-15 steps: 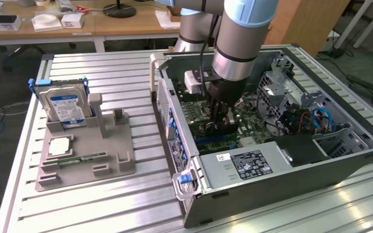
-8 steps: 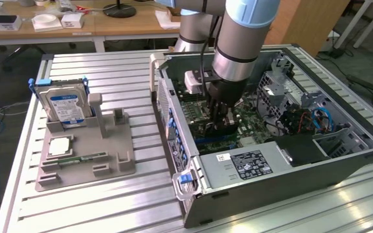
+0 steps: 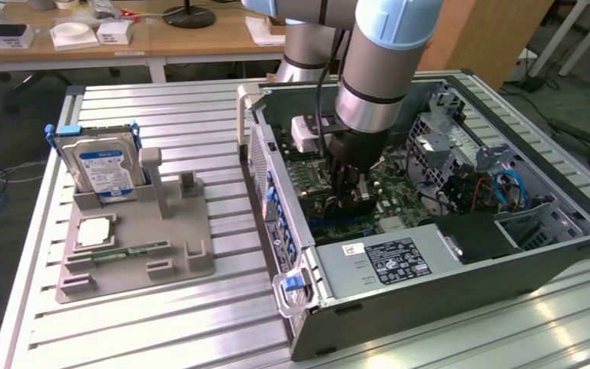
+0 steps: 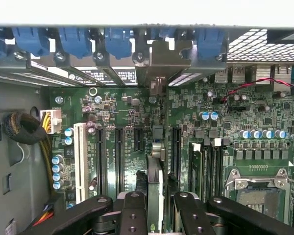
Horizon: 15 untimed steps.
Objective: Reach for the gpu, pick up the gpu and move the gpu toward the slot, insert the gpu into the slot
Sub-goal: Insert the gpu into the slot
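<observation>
Gpu (image 4: 155, 161) held edge-on btwn clenched gripper (image 4: 156, 208) fingers, upright over green motherboard (image 4: 132, 122) inside open PC case (image 3: 459, 269), bracket end at case rear wall, alongside slot (image 4: 176, 152).

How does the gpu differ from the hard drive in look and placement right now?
The gpu is a thin green card seen edge-on; the hard drive is a thicker silver block with a blue label. The gpu is gripped by the claw inside the computer case, above the motherboard; the hard drive stands free in a grey holder on the table outside it. Both stand on edge.
</observation>
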Each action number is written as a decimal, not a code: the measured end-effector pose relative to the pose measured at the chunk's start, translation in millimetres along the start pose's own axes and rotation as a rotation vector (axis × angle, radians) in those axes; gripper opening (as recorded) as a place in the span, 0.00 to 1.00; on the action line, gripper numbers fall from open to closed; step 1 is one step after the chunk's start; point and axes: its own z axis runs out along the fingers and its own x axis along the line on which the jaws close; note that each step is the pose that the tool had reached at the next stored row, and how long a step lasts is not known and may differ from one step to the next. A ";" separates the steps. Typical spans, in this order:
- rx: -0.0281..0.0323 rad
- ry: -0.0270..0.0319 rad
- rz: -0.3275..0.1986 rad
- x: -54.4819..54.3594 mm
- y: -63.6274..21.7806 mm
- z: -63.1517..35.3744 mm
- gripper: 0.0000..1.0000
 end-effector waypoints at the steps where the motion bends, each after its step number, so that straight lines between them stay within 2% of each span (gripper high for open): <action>1: 0.0001 -0.0001 0.000 0.0 0.0 0.3 0.26; 15: 0.0005 -0.0008 -0.001 0.0 -0.1 2.2 0.26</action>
